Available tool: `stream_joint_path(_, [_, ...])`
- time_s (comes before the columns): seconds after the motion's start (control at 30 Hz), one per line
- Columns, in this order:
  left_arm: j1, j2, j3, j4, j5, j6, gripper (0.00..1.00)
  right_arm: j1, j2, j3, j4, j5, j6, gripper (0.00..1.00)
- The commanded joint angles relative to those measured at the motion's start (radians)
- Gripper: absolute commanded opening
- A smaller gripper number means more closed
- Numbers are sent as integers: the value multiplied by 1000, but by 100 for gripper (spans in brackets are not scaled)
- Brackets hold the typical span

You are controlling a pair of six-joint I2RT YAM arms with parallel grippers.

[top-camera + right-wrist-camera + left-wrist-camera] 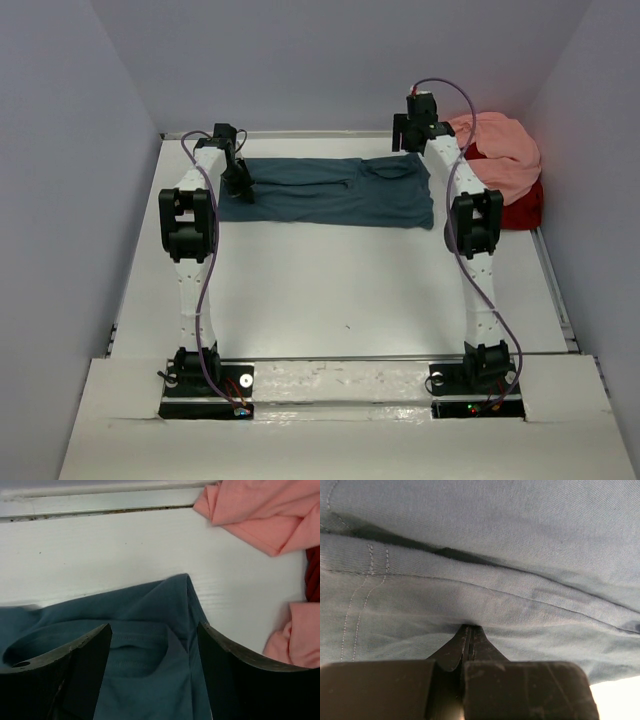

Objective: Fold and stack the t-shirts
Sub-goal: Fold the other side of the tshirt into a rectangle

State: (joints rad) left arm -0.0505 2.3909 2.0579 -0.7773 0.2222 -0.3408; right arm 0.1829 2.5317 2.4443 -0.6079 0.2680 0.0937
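Left arm and right arm rise nearest the lens, reaching across the white tabletop. On its far half the teal-blue t-shirt lies spread wide; salmon pink t-shirt heaped far right over red t-shirt. Left gripper: jaws clamped on a teal-blue fold. Right gripper: jaws apart above the teal-blue collar, holding nothing.

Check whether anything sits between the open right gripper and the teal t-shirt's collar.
Nothing visible does. The right gripper hangs open directly over the collar of the teal t-shirt, with only that fabric between its jaws. The pink t-shirt lies off to the right, apart from it across bare table.
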Motion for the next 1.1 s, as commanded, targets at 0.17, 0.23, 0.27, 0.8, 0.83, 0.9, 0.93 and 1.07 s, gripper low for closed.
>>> stream_joint_path(0.17, [-6, 31, 2, -28, 3, 20, 0, -10, -119, 44, -297, -30, 182, 60])
stream_joint_path(0.23, [-6, 33, 1, -28, 2, 23, 0, -10, -99, 48, -345, -12, 187, 60])
stream_joint_path(0.27, [-6, 33, 2, -28, 2, 23, 0, -10, -100, 27, -348, -9, 187, 60])
stream_joint_path(0.8, [-6, 33, 7, -30, 5, 22, 0, -10, -31, -1, -342, -9, 212, 57])
stream_joint_path(0.83, [-6, 33, 7, -30, 6, 22, 0, -10, -30, -4, -337, -7, 212, 56])
stream_joint_path(0.9, [-6, 33, 7, -31, 6, 23, 0, -10, -22, -1, -329, -7, 213, 56])
stream_joint_path(0.93, [-6, 33, 7, -31, 3, 23, 0, -10, -22, -2, -326, -7, 212, 55])
stream_joint_path(1.07, [-6, 33, 4, -30, 3, 23, 0, -10, -16, 1, -308, -4, 210, 56])
